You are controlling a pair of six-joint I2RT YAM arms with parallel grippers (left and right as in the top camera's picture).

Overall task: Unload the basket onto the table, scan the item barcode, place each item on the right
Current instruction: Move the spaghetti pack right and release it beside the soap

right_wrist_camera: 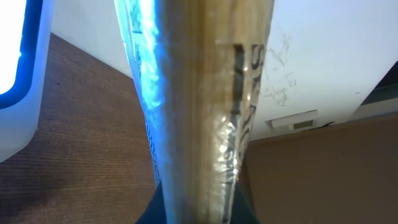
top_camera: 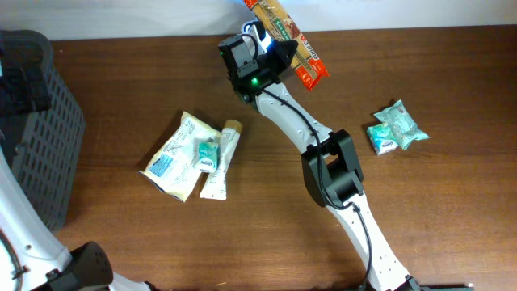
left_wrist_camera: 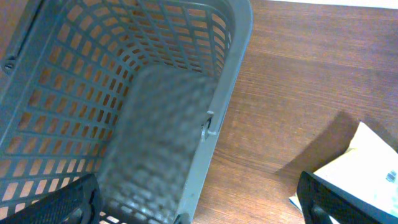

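The item is a long orange and red packet, held up over the table's far edge with my right gripper shut on its middle. In the right wrist view the packet fills the middle and rises edge-on from the gripper. A scanner with a blue glowing face sits just left of the packet, and its white body is at that view's left edge. No barcode shows on the packet. My left gripper hangs open over the rim of the grey basket, holding nothing.
The grey slatted basket stands at the table's left edge. A cream pouch, a small teal box and a tube lie left of centre. Two teal packets lie at the right. The pouch's corner shows by the right finger in the left wrist view.
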